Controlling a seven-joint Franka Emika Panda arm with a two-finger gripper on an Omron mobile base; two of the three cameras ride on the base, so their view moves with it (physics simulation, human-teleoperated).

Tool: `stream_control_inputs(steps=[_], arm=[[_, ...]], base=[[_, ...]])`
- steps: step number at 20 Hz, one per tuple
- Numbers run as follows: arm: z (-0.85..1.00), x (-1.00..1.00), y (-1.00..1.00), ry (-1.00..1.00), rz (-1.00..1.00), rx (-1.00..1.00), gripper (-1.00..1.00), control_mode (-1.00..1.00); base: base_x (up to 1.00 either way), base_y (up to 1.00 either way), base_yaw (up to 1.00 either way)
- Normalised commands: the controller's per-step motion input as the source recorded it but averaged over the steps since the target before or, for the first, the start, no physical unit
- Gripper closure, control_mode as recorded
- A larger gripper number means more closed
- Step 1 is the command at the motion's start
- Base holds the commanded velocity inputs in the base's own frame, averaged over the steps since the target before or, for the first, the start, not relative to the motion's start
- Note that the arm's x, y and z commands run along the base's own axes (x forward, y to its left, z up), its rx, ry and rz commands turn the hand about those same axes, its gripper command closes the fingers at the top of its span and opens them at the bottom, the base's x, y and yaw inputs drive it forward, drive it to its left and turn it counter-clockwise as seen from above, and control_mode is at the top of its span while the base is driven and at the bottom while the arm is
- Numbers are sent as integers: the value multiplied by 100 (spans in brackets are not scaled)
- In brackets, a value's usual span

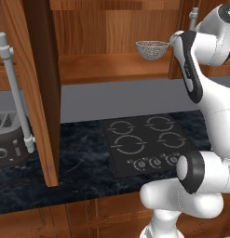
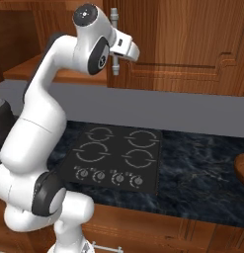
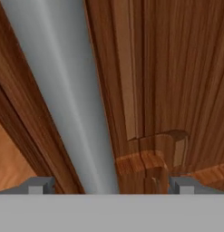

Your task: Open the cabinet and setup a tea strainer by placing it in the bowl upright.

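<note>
Overhead, the cabinet (image 1: 111, 42) is standing with its left door (image 1: 39, 93) swung open above the dark tabletop (image 1: 84, 162), exposing its wooden shelf (image 1: 107, 65). Below the cabinet, a black cooktop (image 1: 144, 142) is lying flush in the tabletop. On the shelf, toward its right end, the tea strainer (image 1: 152, 49) is sitting upright. Beside the cabinet's right door handle (image 3: 63, 90), the fingers (image 3: 111, 186) are standing wide apart, gripping nothing.
</note>
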Motion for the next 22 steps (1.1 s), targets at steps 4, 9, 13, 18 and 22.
stream_control_inputs(steps=[4,9,13,18,22], arm=[[-2,26,-18,0,0,0,-100,-100],[-3,18,0,-1,0,0,-100,-100],[-6,28,0,-2,0,0,-100,-100],[-18,72,0,-6,0,0,-100,-100],[-11,80,3,-5,0,0,-100,-100]], base=[[0,0,0],[0,0,0],[0,0,0],[0,0,0],[0,0,0]])
